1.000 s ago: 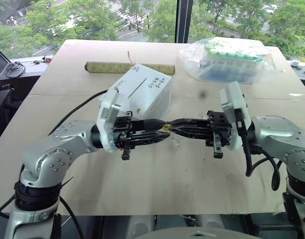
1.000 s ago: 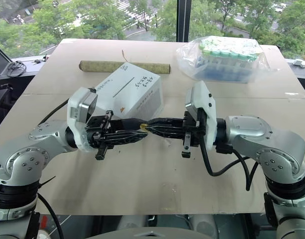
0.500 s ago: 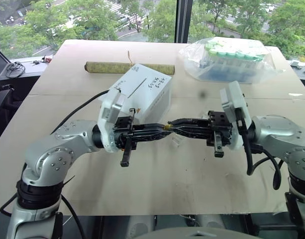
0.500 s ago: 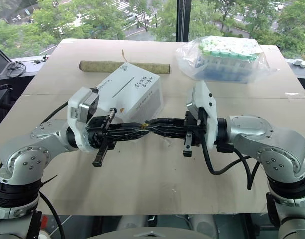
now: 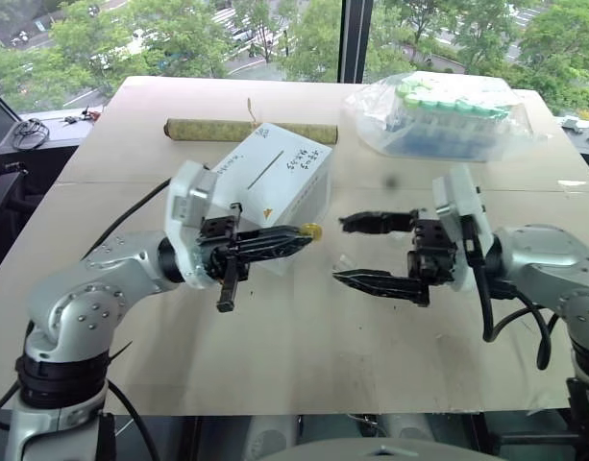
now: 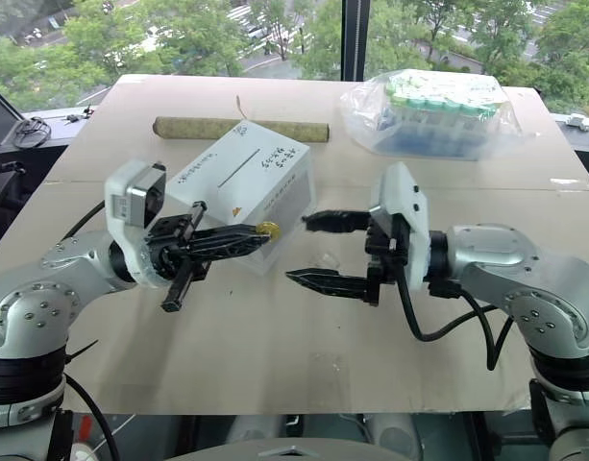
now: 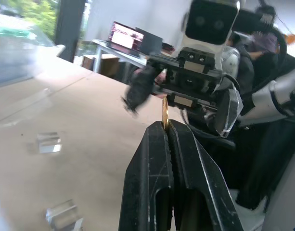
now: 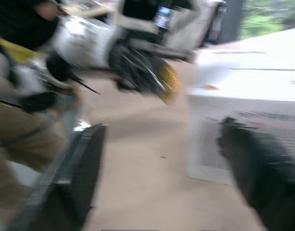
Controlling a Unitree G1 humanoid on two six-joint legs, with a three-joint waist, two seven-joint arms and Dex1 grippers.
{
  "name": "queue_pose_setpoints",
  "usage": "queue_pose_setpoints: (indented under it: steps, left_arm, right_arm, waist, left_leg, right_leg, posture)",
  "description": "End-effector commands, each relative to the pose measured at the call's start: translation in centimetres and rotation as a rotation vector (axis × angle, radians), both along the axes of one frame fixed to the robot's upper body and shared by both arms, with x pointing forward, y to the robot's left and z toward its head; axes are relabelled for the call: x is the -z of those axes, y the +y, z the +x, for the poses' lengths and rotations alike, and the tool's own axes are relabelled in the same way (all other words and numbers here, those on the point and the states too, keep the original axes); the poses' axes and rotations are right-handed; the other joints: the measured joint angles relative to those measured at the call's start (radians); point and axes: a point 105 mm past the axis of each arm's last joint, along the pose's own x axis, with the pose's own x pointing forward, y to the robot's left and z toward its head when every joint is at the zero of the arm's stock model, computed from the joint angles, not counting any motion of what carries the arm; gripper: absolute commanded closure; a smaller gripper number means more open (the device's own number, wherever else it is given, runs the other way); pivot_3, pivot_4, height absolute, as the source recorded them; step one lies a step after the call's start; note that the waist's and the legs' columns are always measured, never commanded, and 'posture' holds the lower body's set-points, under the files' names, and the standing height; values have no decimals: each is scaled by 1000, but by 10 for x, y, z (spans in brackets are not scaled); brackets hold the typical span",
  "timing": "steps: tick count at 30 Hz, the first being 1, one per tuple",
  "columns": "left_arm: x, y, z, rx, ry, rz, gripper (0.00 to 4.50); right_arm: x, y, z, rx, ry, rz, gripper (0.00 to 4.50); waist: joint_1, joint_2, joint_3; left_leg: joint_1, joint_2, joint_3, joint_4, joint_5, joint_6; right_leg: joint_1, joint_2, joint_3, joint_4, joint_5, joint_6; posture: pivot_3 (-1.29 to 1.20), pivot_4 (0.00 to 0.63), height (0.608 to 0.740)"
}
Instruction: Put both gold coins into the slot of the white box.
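Observation:
My left gripper [image 5: 304,233] is shut on one gold coin [image 5: 313,230], which sticks out of its fingertips just in front of the white box [image 5: 275,178]. The box lies tilted behind that gripper, its dark slot [image 5: 267,166] on the top face. In the left wrist view the coin [image 7: 165,111] stands on edge between the closed fingers [image 7: 152,159]. My right gripper [image 5: 350,251] faces the left one across a short gap, open wide, nothing between its fingers. The right wrist view shows the coin [image 8: 169,83] blurred beside the box [image 8: 253,96].
A clear bag of green-capped tubes [image 5: 448,115] sits at the back right. A long olive roll [image 5: 217,129] lies behind the box. A small clear plastic piece [image 5: 342,264] rests on the table under the right gripper.
The grippers met tip to tip on the coin. The right gripper has since opened and drawn back to the right; the left one kept the coin and drew left.

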Motion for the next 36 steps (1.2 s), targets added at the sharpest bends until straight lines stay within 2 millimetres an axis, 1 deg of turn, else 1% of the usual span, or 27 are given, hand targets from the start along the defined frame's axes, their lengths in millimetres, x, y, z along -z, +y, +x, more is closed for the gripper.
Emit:
queue_pose_setpoints:
  steps: [1, 2, 4, 7, 8, 11, 12, 15, 16, 19, 22, 28, 32, 36]
  left_arm:
    - [-25, 17, 18, -210, -101, 12, 4500]
    - [-29, 21, 28, -295, -117, 44, 4500]
    - [-33, 26, 42, -382, -118, 114, 4500]
    - [-39, 26, 53, -397, -40, 188, 4500]
    - [-37, 26, 57, -404, 4, 240, 4500]
    - [-30, 27, 68, -413, 98, 341, 4500]
    - [-30, 29, 73, -441, 94, 365, 4500]
    - [-35, 23, 76, -423, 89, 358, 4500]
    - [-35, 23, 80, -440, 89, 367, 4500]
    - [-35, 26, 89, -482, 92, 384, 4500]
    - [-35, 33, 100, -564, 95, 419, 4500]
    - [-33, 36, 100, -602, 103, 469, 4500]
    - [-29, 34, 96, -594, 116, 491, 4500]
    - [-31, 28, 90, -551, 141, 471, 4500]
  right_arm:
    - [-20, -28, 4, 112, -181, -39, 51]
    - [-23, -38, 4, 144, -196, -47, 51]
    - [-26, -48, 2, 171, -231, -67, 51]
    - [-31, -58, -4, 187, -257, -64, 51]
    - [-32, -60, -6, 191, -267, -56, 51]
    - [-34, -63, -11, 199, -295, -45, 51]
    - [-33, -63, -12, 202, -298, -44, 51]
    - [-31, -63, -15, 210, -300, -45, 51]
    - [-30, -63, -15, 214, -300, -46, 51]
    - [-28, -65, -18, 227, -299, -45, 51]
    - [-29, -67, -22, 235, -311, -46, 51]
    - [-45, -68, -23, 238, -350, 52, 51]
    - [-50, -69, -23, 233, -353, 76, 51]
    - [-51, -68, -23, 228, -353, 88, 51]
  waist:
    - [7, 0, 0]
    - [9, 0, 0]
    - [17, -1, 0]
    - [19, -1, 0]
    - [19, -1, 0]
    - [18, -1, 0]
    - [16, -1, 0]
    - [15, -1, 0]
    - [15, -1, 0]
    - [18, -1, 0]
    - [18, -1, 0]
    - [16, -1, 0]
    - [17, -1, 0]
    - [17, -1, 0]
  left_leg:
    - [0, 0, 0, 0, 0, 0]
    - [0, 0, 0, 0, 0, 0]
    - [1, -1, 0, 1, 0, 0]
    - [1, -2, 0, 1, 0, 0]
    - [1, -2, 0, 1, 0, 0]
    - [1, -2, 0, 1, 0, 0]
    - [2, -2, 0, 1, 0, 0]
    - [1, -2, 0, 1, 0, 0]
    - [1, -2, 0, 1, 0, 0]
    - [1, -2, -1, 1, 0, 0]
    - [1, -2, 0, 1, 0, 0]
    - [2, -2, 0, 1, 0, 0]
    - [2, -2, 0, 1, 0, 0]
    - [2, -2, 0, 1, 0, 0]
  right_leg:
    - [0, 0, 0, 0, 0, 0]
    - [0, 0, 0, 0, 0, 0]
    - [1, 0, 0, 0, 0, 0]
    - [1, 1, 0, 1, 0, 0]
    - [2, 1, 0, 1, 0, 0]
    - [2, 1, 0, 1, -1, 4]
    - [2, 1, 0, 1, -1, 4]
    - [1, 1, 0, 1, -1, 4]
    - [1, 1, 0, 1, 1, 2]
    - [1, 1, -1, 1, 1, 2]
    - [1, 1, 0, 1, 1, 1]
    - [2, 1, 0, 1, 1, 1]
    - [2, 1, 0, 2, 1, 1]
    - [2, 1, 0, 2, 1, 1]
  posture:
    - [0, 150, 740]
    - [0, 150, 740]
    - [0, 150, 740]
    - [0, 150, 740]
    - [0, 150, 740]
    - [0, 150, 740]
    - [0, 150, 740]
    - [0, 150, 740]
    - [0, 150, 740]
    - [0, 150, 740]
    - [0, 150, 740]
    - [0, 150, 740]
    - [0, 150, 740]
    - [0, 150, 740]
